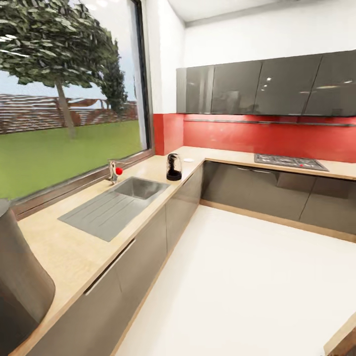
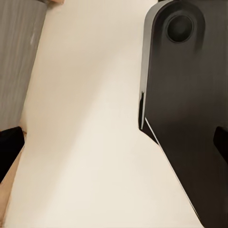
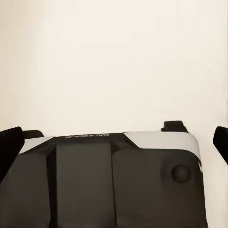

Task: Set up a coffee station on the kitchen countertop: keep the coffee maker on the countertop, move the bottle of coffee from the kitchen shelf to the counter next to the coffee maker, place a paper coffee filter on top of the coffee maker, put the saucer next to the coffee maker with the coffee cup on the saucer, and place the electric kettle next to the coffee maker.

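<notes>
Coffee maker (image 1: 173,167) sits near counter (image 1: 74,247) inner corner, past sink (image 1: 141,188). Approach squarely, arms tucked. Both grippers' opening: wide.

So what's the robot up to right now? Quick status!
Fingertips wide apart at both wrist views' edges, nothing between them. Coffee maker on counter beyond sink, small white item behind it. Floor between looks open.
</notes>
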You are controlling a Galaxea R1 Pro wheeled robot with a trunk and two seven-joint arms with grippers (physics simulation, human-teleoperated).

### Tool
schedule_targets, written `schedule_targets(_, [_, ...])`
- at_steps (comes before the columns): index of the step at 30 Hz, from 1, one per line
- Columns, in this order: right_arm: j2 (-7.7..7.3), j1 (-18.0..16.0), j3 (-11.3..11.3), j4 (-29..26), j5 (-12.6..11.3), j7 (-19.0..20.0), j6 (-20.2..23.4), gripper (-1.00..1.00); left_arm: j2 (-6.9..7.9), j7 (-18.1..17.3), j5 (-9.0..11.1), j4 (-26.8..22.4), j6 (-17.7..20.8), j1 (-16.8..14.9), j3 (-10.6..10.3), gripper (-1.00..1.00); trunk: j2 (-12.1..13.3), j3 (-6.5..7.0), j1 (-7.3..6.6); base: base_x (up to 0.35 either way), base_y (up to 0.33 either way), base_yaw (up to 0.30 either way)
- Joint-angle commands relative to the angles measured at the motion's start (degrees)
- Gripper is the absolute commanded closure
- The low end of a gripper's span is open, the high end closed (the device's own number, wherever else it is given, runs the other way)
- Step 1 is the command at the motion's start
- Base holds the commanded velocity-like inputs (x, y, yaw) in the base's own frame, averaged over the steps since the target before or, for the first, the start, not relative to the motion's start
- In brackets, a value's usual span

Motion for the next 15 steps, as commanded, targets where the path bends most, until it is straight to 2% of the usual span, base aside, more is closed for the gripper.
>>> schedule_targets(1, [0.01,-0.1,0.4,0.1,-0.6,0.2,-0.1,-1.00,0.00,0.1,-0.1,-0.1,-0.1,0.0,0.2,-1.00,-0.1,-0.11,0.06,0.281,-0.212,-0.300])
schedule_targets(12, [-0.20,-0.1,0.4,0.1,-0.6,0.2,0.0,-1.00,0.10,0.1,-0.1,-0.1,-0.2,0.0,0.2,-1.00,-0.1,-0.11,0.06,0.290,-0.186,-0.300])
schedule_targets(15, [-2.02,0.6,0.5,0.2,-0.4,0.4,0.1,-1.00,0.14,0.1,-0.1,-0.1,-0.1,0.0,0.2,-1.00,-0.1,-0.11,0.06,0.297,-0.170,-0.300])
